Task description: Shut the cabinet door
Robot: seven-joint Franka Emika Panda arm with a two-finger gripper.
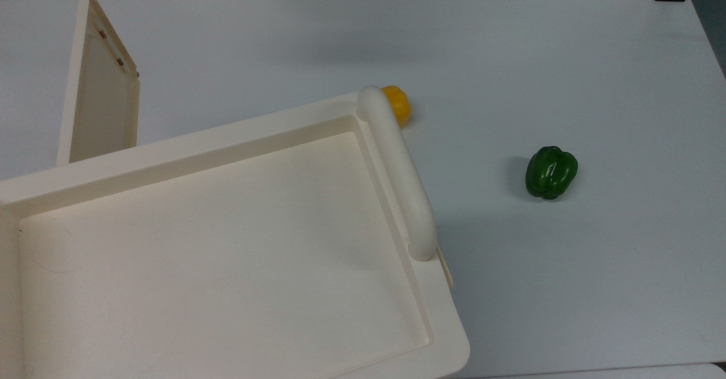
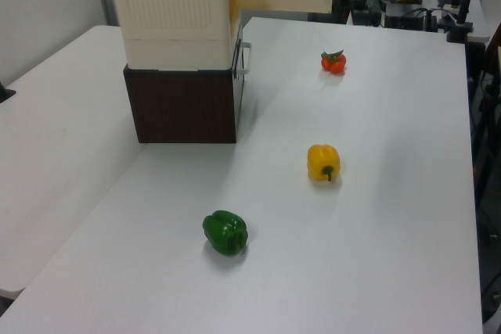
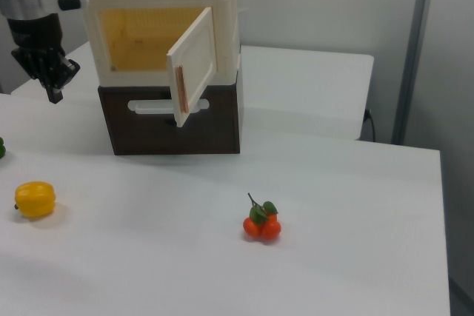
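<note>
The cabinet door [image 3: 192, 64] stands swung outward from the cabinet [image 3: 163, 12], hinged at the right view's right, leaving the yellow interior exposed. The gripper [image 3: 52, 83] hangs beside the cabinet at the right view's left, holding nothing; its jaws are shut.
</note>
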